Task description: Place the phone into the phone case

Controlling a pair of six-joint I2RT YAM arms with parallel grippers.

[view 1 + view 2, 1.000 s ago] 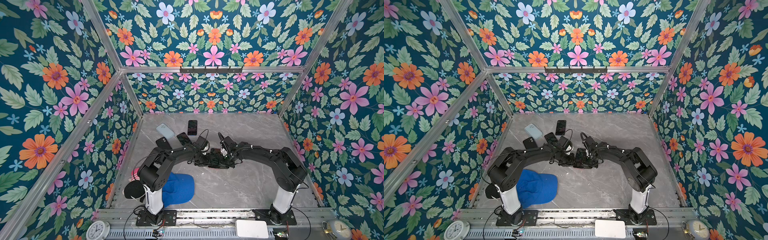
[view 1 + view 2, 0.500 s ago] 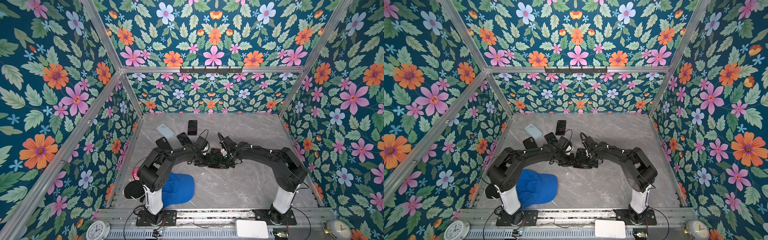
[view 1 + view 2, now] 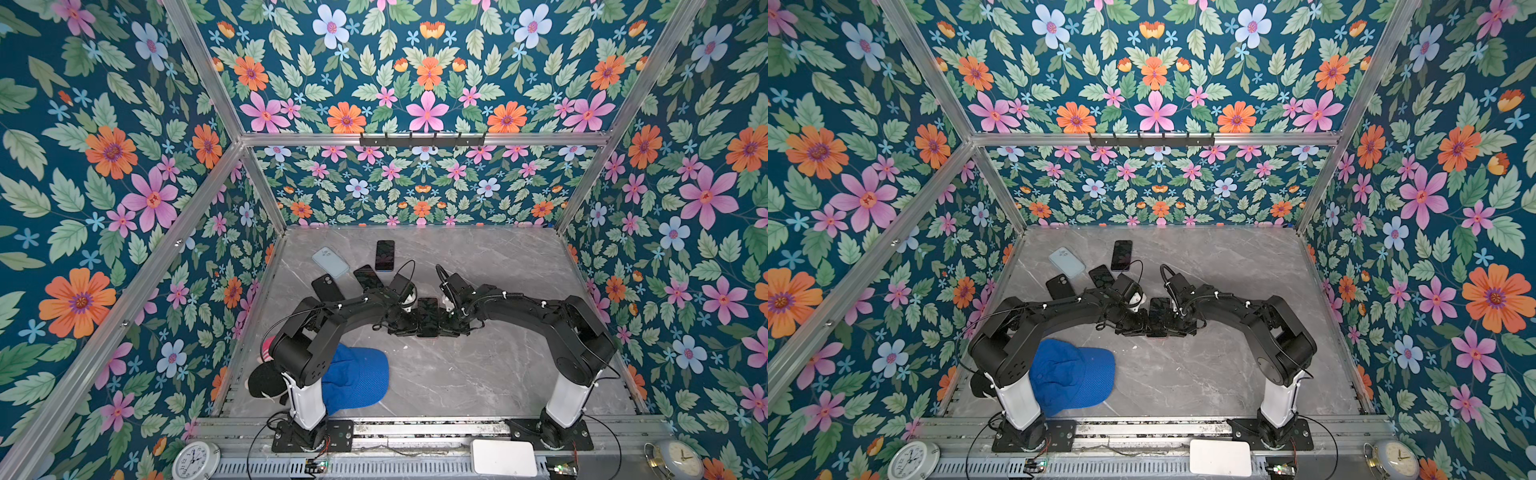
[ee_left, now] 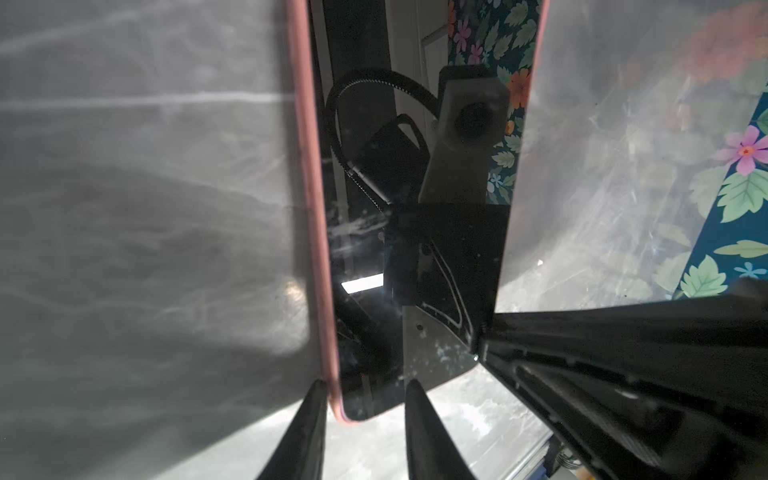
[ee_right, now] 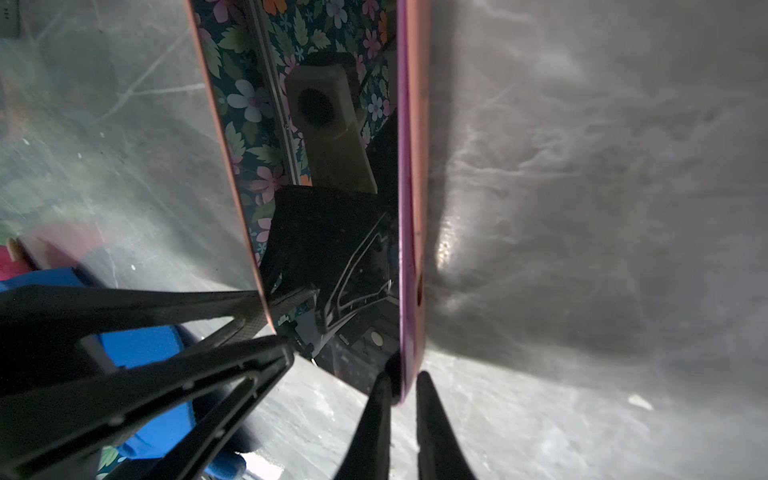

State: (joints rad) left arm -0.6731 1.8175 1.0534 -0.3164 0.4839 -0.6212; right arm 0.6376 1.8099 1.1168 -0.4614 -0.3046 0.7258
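A dark-screened phone (image 3: 428, 316) (image 3: 1159, 316) lies flat mid-table inside a pink phone case, between both grippers. In the left wrist view the case's pink rim (image 4: 311, 208) borders the glossy screen (image 4: 415, 249). My left gripper (image 4: 365, 386) (image 3: 409, 322) straddles the near corner, open: one finger is outside the rim and the other over the screen. In the right wrist view my right gripper (image 5: 405, 374) (image 3: 451, 322) is shut on the opposite pink rim (image 5: 415, 166) near the end of the screen (image 5: 332, 228).
Behind the left arm lie a light blue case (image 3: 330, 262) and three dark phones (image 3: 385, 255) (image 3: 368, 277) (image 3: 327, 287). A blue cap (image 3: 357, 380) sits by the left arm's base. Floral walls enclose the marble table (image 3: 478, 374).
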